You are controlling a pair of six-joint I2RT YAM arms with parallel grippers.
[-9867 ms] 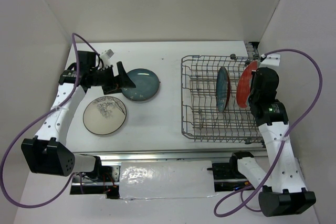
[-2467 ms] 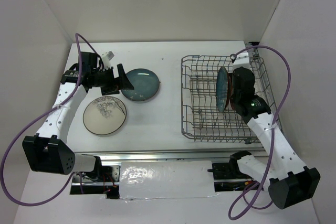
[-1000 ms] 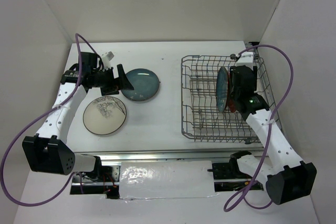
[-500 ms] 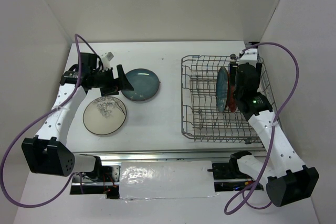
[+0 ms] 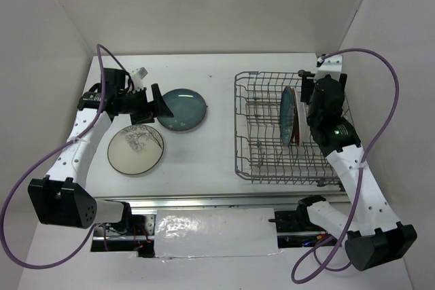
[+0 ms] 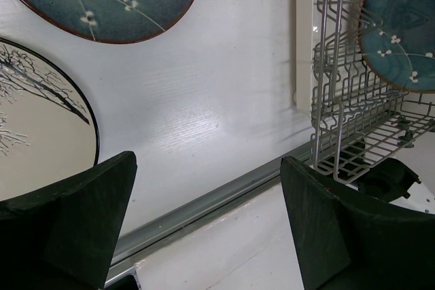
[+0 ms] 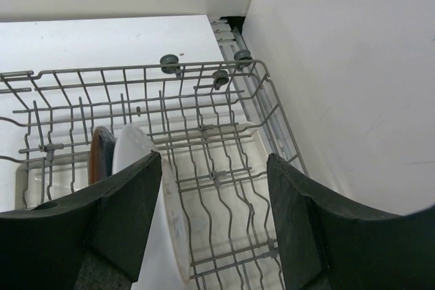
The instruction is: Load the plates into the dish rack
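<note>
The grey wire dish rack (image 5: 265, 161) sits by the white table's (image 5: 217, 100) right edge. A shiny blue plate (image 5: 288, 115) and a red plate (image 5: 298, 134) stand on edge in it. A second blue plate (image 5: 183, 109) and a cream plate (image 5: 134, 149) with a tree drawing lie flat near the left edge. The left gripper (image 6: 208, 159) and right gripper (image 7: 213, 159) both spread their fingers wide, holding nothing
</note>
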